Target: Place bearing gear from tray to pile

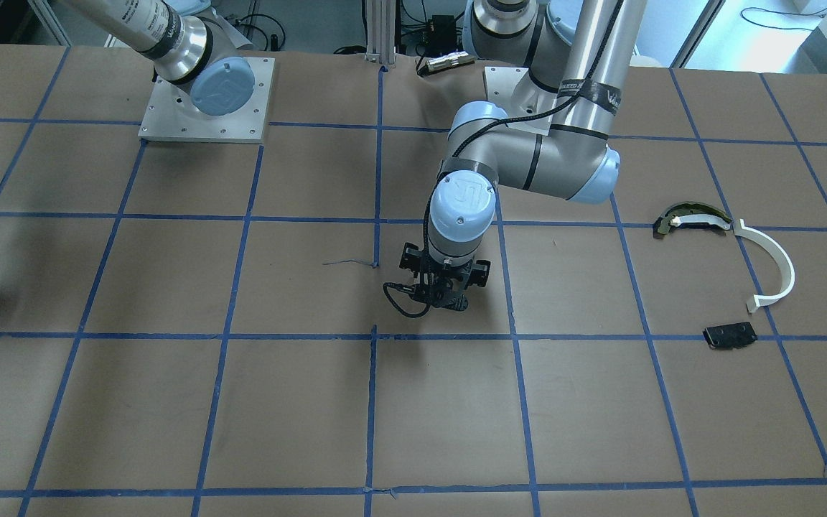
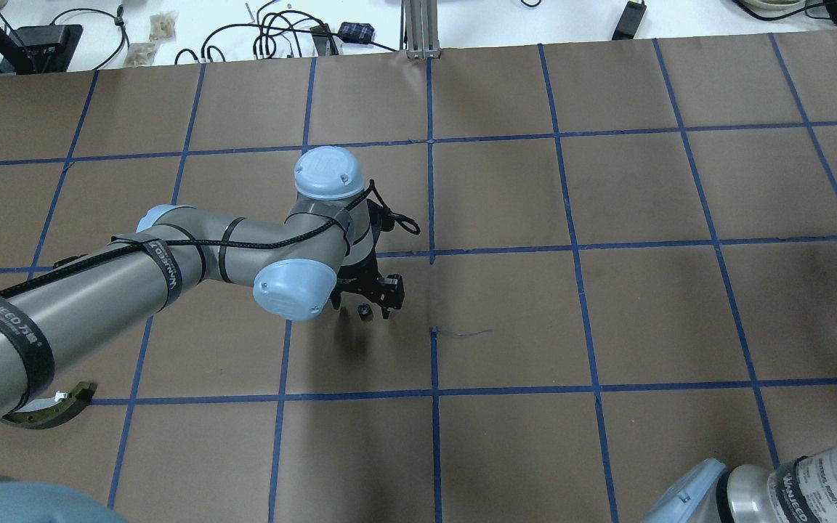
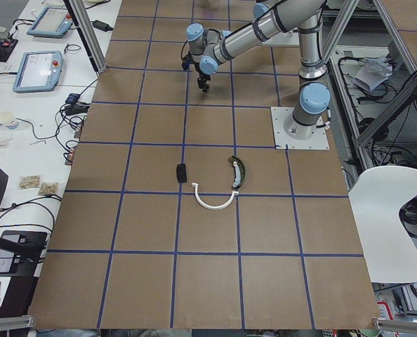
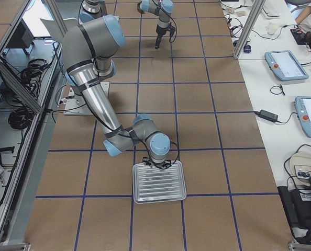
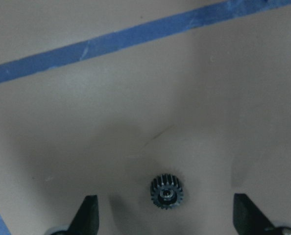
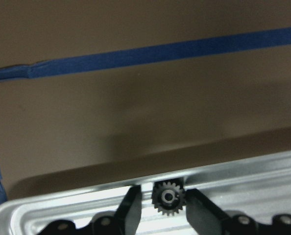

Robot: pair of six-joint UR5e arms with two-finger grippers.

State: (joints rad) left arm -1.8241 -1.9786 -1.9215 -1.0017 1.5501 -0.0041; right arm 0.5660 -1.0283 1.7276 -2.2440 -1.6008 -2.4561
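Slippage, we feared, could drop the gear (image 6: 168, 197) the right fingers (image 6: 130, 209) pinched by its teeth at the tray (image 6: 253, 182) rim, while left fingers (image 5: 87, 216) stood wide around a second gear (image 5: 166, 192) on the table (image 5: 209, 98).

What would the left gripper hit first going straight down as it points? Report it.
The left gripper, open, points straight down. Its fingers straddle the small black gear lying on the table, so they would probably meet the table first; depth is unclear.

A white chair (image 3: 387, 210) stands beside the blue-taped brown table (image 3: 145, 288); a tablet (image 3: 38, 70) lies on the white bench (image 3: 26, 105).
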